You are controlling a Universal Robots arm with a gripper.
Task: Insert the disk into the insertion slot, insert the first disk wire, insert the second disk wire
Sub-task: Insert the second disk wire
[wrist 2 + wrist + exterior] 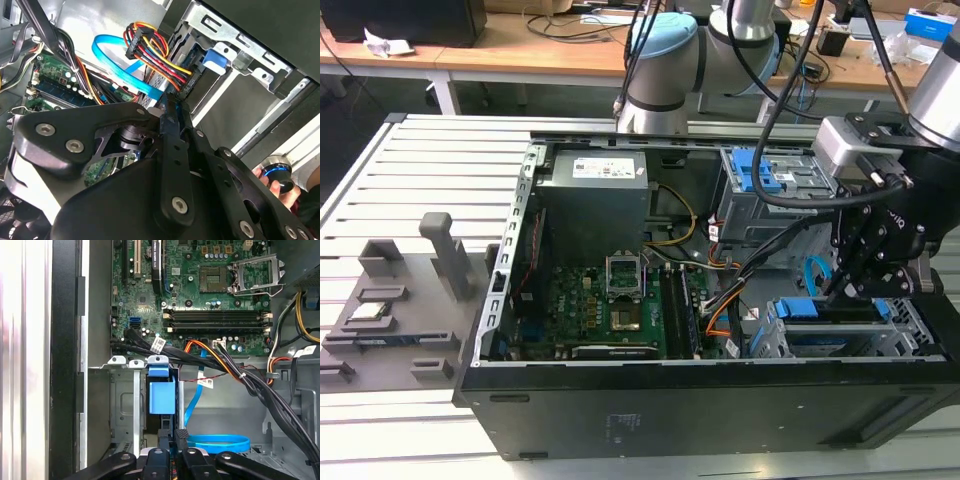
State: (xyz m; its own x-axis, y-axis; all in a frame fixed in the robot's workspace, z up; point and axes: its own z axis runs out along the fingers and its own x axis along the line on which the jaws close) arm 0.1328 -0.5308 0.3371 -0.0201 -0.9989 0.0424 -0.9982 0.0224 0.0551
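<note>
disk seated in insertion slot, end effector above.

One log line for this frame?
stage: disk wiring | gripper: at disk rear in insertion slot | first disk wire, second disk wire: beside fingertips

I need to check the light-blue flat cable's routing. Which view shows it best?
The second wrist view: the light-blue flat cable arcs beside the red-orange wire bundle. The first wrist view shows a loop; the exterior view shows a short stretch.
</note>
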